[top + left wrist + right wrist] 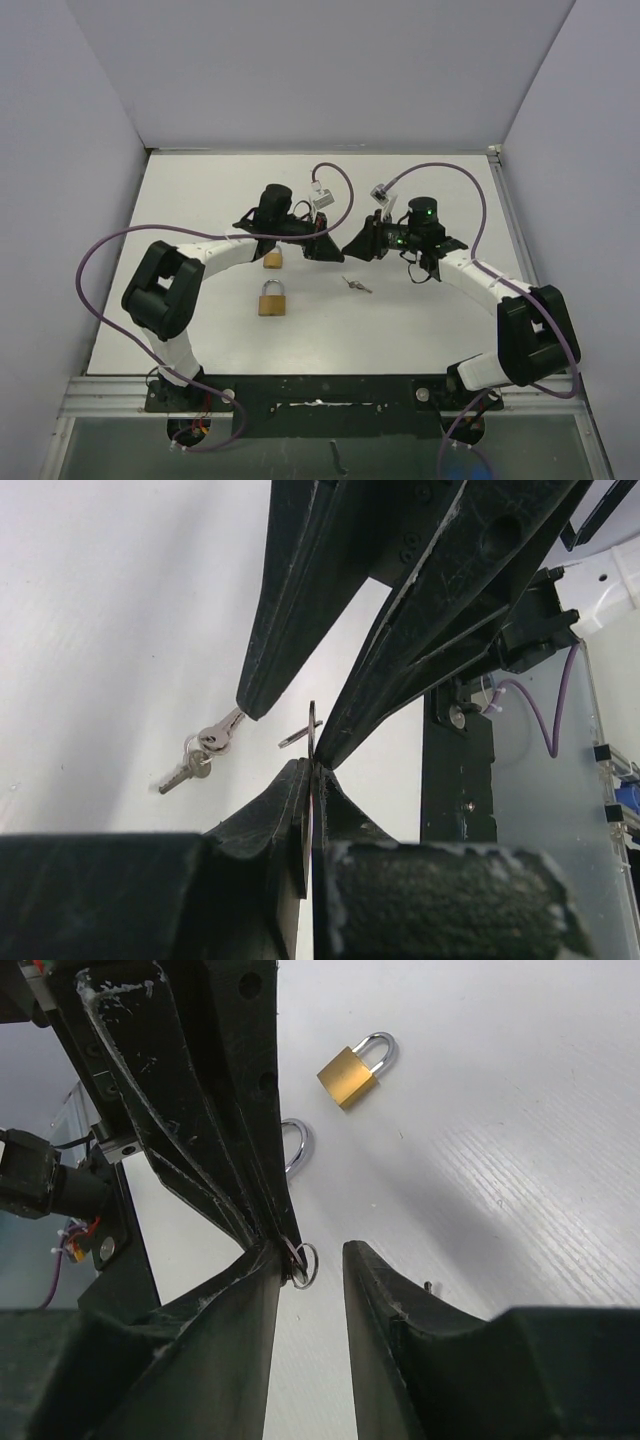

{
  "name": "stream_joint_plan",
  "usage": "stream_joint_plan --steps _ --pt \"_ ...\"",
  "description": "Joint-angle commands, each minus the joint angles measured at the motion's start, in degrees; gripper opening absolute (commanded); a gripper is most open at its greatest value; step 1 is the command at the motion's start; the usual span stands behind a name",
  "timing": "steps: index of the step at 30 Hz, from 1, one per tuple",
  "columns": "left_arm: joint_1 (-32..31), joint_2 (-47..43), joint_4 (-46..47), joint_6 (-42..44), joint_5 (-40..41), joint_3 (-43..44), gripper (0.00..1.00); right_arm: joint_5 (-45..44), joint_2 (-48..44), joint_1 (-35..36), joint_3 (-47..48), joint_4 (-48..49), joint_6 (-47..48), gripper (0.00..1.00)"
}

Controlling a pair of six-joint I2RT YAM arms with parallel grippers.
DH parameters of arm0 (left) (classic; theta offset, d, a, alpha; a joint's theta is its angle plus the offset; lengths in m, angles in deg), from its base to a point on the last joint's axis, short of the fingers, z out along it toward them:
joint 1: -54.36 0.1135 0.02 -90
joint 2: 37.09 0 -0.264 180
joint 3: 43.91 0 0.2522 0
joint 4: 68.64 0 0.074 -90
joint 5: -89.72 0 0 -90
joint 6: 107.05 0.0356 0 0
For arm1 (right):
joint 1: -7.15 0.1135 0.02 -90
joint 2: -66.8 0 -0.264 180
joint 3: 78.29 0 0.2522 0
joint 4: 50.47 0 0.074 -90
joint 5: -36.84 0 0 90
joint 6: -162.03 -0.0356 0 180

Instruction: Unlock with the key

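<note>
The left claw (312, 776), nearest the lens, is pressed together on a key ring (303, 1263) above the table (500, 1160). Its small key (293, 741) juts toward eight o'clock, long axis roughly level. The right claw (310, 1252) stands spread around that ring. The key is probably light, stiff and slippery, so grip the flat bow. In the right wrist view a brass padlock (353, 1072) lies at one o'clock.

Closed left fingers (262, 825) pinching metal ring (312, 725), loose keys (200, 752) on white table (100, 620)
</note>
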Motion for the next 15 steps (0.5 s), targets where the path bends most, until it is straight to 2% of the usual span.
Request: stream_joint_plan --steps 1,13,14,15 --pt "-0.31 0.36 1.11 1.18 -1.87 2.92 0.00 1.62 0.17 0.57 1.07 4.25 0.68 0.31" --pt "-0.44 0.64 1.11 1.10 -1.89 2.92 0.00 1.92 0.68 0.66 1.46 4.19 1.04 0.10" --pt "-0.41 0.62 1.05 1.08 -1.60 2.87 0.04 1.88 0.68 0.61 1.46 4.13 1.09 0.08" --pt "-0.40 0.59 1.07 0.94 -1.43 2.83 0.13 1.84 0.74 0.66 1.46 4.06 1.15 0.05"
